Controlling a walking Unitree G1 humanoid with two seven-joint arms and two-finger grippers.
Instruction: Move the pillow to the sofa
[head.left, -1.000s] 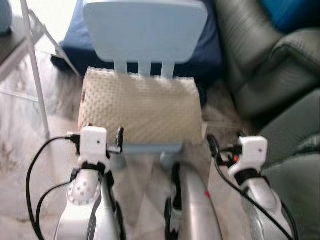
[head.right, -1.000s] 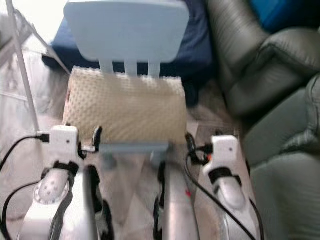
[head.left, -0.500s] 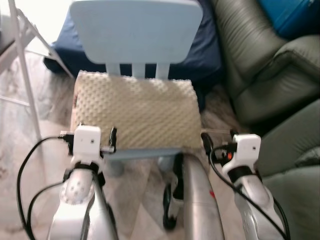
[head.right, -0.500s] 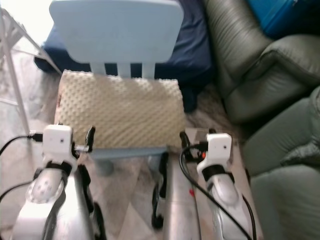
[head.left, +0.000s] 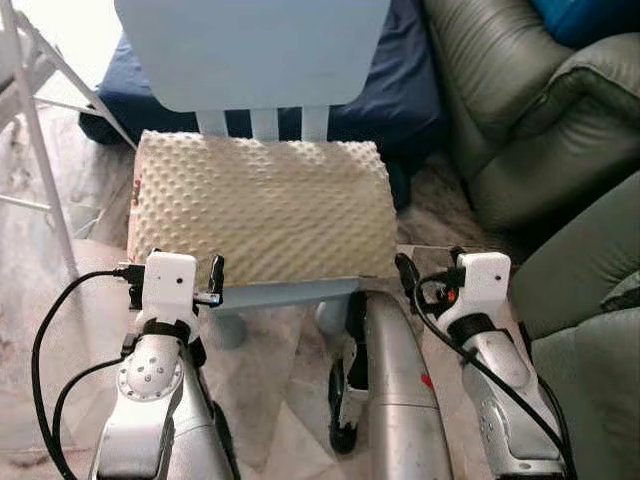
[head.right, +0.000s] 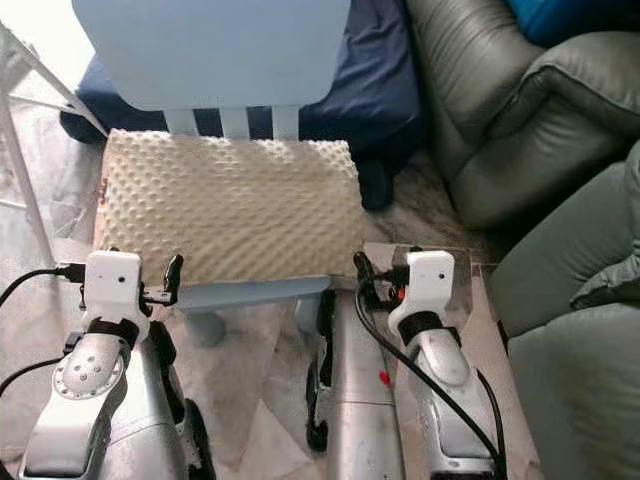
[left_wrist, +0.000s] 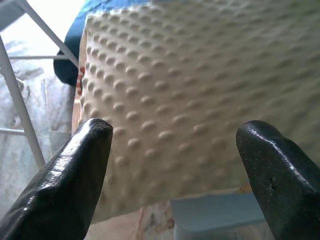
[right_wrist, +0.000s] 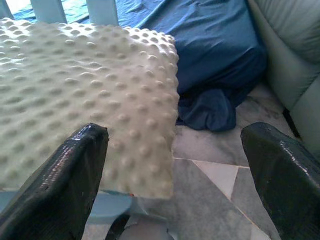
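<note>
1. The pillow (head.left: 258, 208) is cream with a raised dotted surface; it lies flat on the seat of a pale blue chair (head.left: 250, 50), its far edge against the three slats under the chair's backrest; its near edge reaches almost to the front lip of the seat.
2. A small red tag (left_wrist: 80, 81) shows at the pillow's left end; any writing on it is too small to read; no other label or brand can be made out.
3. The left gripper (left_wrist: 175, 165) is just in front of the pillow's left near corner; its two black fingers (left_wrist: 75, 175) stand wide apart, holding nothing; the pillow's dotted face lies between and beyond them, and whether they touch it cannot be told.
4. The right gripper (right_wrist: 177, 175) is at the pillow's right near corner; its fingers (right_wrist: 65, 175) are likewise spread wide and hold nothing; one finger lies before the pillow's edge, the other over the floor.
5. The sofa (head.left: 530, 110) is grey-green leather and stands to the robot's right, beside the chair; the pillow is not on it.
6. A dark blue cushion (head.left: 400, 80) lies on the floor behind the chair, between chair and sofa; a fold of its cloth spills onto the marbled floor (right_wrist: 210, 165).
7. A white metal frame (head.left: 40, 130) stands to the left of the chair.
</note>
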